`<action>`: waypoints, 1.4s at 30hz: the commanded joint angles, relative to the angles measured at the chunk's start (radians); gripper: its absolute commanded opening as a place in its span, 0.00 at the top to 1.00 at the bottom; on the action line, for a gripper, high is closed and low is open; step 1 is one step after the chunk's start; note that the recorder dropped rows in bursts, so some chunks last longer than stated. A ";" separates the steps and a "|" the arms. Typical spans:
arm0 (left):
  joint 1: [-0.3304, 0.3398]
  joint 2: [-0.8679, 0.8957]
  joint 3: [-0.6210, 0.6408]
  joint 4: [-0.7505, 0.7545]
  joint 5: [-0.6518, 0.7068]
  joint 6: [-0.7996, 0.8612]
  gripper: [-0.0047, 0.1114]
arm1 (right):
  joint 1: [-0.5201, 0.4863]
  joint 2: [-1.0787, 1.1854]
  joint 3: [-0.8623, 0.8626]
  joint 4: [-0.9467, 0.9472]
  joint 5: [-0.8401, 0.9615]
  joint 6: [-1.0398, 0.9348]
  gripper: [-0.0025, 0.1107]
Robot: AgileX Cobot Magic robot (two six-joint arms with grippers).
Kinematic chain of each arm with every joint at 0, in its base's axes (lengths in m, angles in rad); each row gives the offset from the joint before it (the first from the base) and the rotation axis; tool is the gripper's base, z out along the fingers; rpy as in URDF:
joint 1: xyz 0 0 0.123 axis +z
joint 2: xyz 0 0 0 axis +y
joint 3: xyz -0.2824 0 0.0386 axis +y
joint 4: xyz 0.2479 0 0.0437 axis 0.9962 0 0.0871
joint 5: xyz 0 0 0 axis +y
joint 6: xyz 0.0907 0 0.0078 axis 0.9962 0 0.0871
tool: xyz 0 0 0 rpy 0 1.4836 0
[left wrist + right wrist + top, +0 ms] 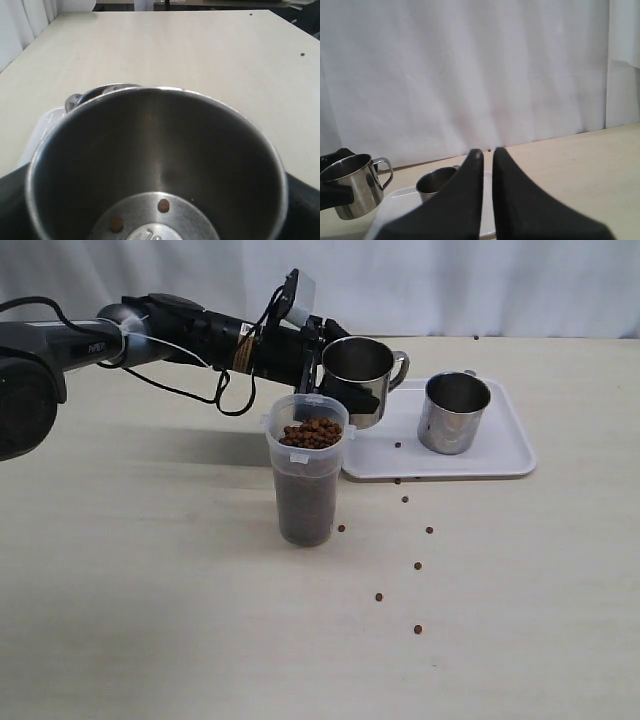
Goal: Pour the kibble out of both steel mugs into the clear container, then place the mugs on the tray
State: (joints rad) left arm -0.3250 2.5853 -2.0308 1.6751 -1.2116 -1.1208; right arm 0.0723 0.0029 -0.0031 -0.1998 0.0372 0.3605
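Note:
My left gripper (318,358) is shut on one steel mug (360,375), held upright at the left end of the white tray (500,455); whether it rests on the tray I cannot tell. The left wrist view looks into this mug (160,150), where two kibble pellets (163,205) lie on the bottom. The second steel mug (453,412) stands on the tray. In front of the tray, the clear container (308,490) is nearly full of kibble (311,432). My right gripper (488,150) is shut and holds nothing, away from both mugs (436,182).
Several loose pellets (418,566) lie scattered on the table in front of the tray, one on the tray (398,445) and one beside the container (341,528). The left arm (180,335) stretches in from the left, behind the container.

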 commanded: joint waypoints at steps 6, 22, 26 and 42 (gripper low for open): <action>-0.001 -0.012 -0.008 -0.087 -0.010 0.048 0.96 | -0.005 -0.003 0.003 0.004 0.002 0.001 0.93; -0.059 0.044 -0.008 -0.154 -0.010 0.130 0.96 | -0.005 -0.003 0.003 0.004 0.002 0.001 0.93; -0.065 0.044 -0.008 -0.156 -0.008 0.133 0.96 | -0.005 -0.003 0.003 0.004 0.002 0.001 0.93; -0.075 0.058 -0.008 -0.221 0.022 0.189 0.96 | -0.005 -0.003 0.003 0.004 0.002 0.001 0.93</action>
State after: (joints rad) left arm -0.3882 2.6474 -2.0308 1.4890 -1.1938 -0.9429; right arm 0.0723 0.0029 -0.0031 -0.1998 0.0372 0.3605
